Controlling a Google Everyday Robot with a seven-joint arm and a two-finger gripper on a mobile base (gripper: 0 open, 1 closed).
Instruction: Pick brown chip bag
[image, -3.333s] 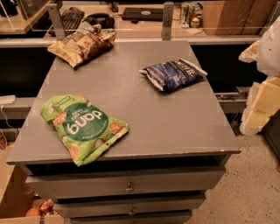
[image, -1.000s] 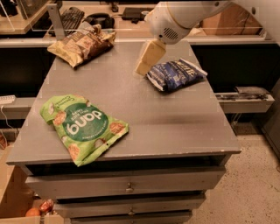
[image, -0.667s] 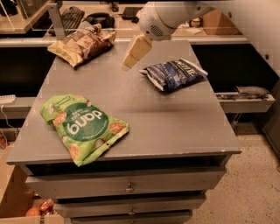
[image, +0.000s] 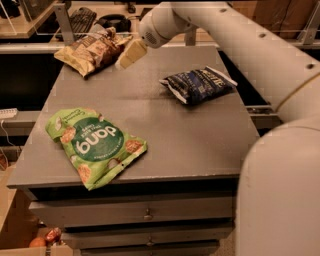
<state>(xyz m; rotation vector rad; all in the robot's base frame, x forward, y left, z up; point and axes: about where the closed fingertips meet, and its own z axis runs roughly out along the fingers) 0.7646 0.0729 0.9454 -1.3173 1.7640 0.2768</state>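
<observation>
brown chip bag (image: 91, 50) sits upper left of frame, on the desk's (image: 190, 130) far corner. gripper (image: 131, 53) hovers just right of it, near its edge. Gripper state: can't tell.

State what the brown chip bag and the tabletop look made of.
The brown chip bag is probably foil or plastic film, glossy, with crinkles and highlights. The tabletop is smooth matte grey, possibly laminate or painted metal, with a flat, even surface. The gripper hovers close beside the bag.
</observation>
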